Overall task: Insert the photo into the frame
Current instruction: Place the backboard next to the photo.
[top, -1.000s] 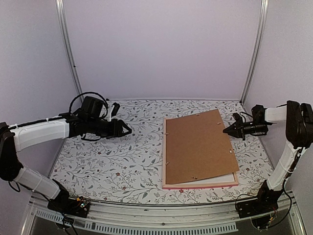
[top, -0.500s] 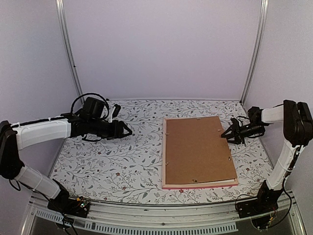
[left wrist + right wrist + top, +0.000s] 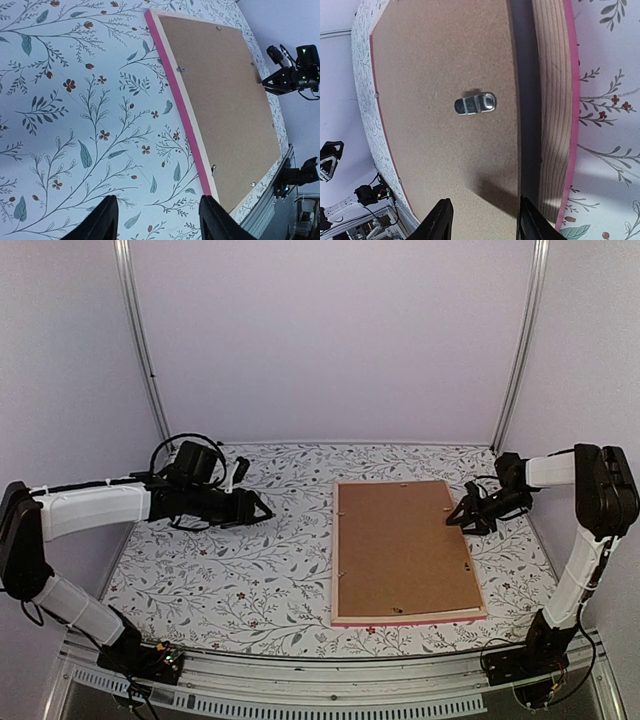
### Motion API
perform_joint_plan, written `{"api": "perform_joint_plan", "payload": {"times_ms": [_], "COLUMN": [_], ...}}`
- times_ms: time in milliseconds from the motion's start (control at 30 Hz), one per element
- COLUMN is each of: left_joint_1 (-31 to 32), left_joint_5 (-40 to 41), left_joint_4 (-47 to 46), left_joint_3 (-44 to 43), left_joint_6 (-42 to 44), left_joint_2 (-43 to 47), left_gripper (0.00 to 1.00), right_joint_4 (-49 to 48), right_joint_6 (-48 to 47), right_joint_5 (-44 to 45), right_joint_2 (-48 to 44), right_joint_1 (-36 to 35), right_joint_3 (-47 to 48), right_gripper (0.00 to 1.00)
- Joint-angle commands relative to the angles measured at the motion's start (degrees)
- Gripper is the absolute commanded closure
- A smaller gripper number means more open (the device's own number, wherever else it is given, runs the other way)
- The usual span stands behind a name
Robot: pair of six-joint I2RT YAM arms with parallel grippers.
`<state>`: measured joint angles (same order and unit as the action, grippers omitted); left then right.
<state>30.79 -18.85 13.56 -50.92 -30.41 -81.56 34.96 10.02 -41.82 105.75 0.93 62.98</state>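
The pink frame (image 3: 336, 550) lies face down on the right half of the table, and the brown backing board (image 3: 400, 545) lies on it with its right edge still slightly raised. The photo is hidden; no print shows in any view. My right gripper (image 3: 456, 519) is open and empty, low over the board's right edge. In the right wrist view it (image 3: 482, 225) spans the board (image 3: 435, 100) and the gap beside the frame's wooden rail (image 3: 552, 100). My left gripper (image 3: 264, 508) is open and empty above the tablecloth, left of the frame. In the left wrist view it (image 3: 160, 225) faces the frame's pink rail (image 3: 182, 115).
A metal hanger clip (image 3: 475, 104) sits on the board just ahead of my right fingers. Small turn tabs line the frame's inner edge (image 3: 181, 69). A floral cloth (image 3: 230, 570) covers the table. White walls and metal posts close in the back and sides.
One second ago my right gripper held the board's right edge raised and skewed. The board has come down, its right edge not yet flat in the frame, and the gripper has let go, opened and shifted slightly left.
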Motion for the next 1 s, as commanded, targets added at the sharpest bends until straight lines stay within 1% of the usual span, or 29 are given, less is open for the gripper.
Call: {"api": "perform_joint_plan", "payload": {"times_ms": [0,200,400,667,800,967], "left_joint_1": [0.7,0.7,0.8,1.2,1.6,2.2], "left_joint_5": [-0.5,-0.4,-0.2,1.2,1.6,2.0], "left_joint_4": [-2.0,-2.6,-3.1,-3.6,-4.1,-4.4], "left_joint_3": [0.9,1.2,1.3,1.4,1.4,1.2], "left_joint_6": [0.4,0.4,0.5,0.4,0.4,0.2], "left_joint_2": [-1.4,-2.2,-3.1,-4.8,-6.0,-7.3], "left_gripper": [0.42,0.42,0.42,0.41,0.36,0.36], "right_joint_4": [1.8,3.1,3.4,4.7,5.3,5.3], "right_joint_6": [0.6,1.2,3.6,7.9,9.1,10.1], "right_joint_5": [3.6,7.6,10.4,15.2,16.3,17.7], "right_joint_2": [0.4,0.8,1.3,3.5,5.0,5.9], "right_joint_1": [-3.2,-6.6,-12.1,-20.2,-22.2,-23.2], "right_joint_3": [2.3,3.7,5.8,12.1,14.2,14.2], "right_gripper": [0.54,0.53,0.52,0.52,0.51,0.49]}}
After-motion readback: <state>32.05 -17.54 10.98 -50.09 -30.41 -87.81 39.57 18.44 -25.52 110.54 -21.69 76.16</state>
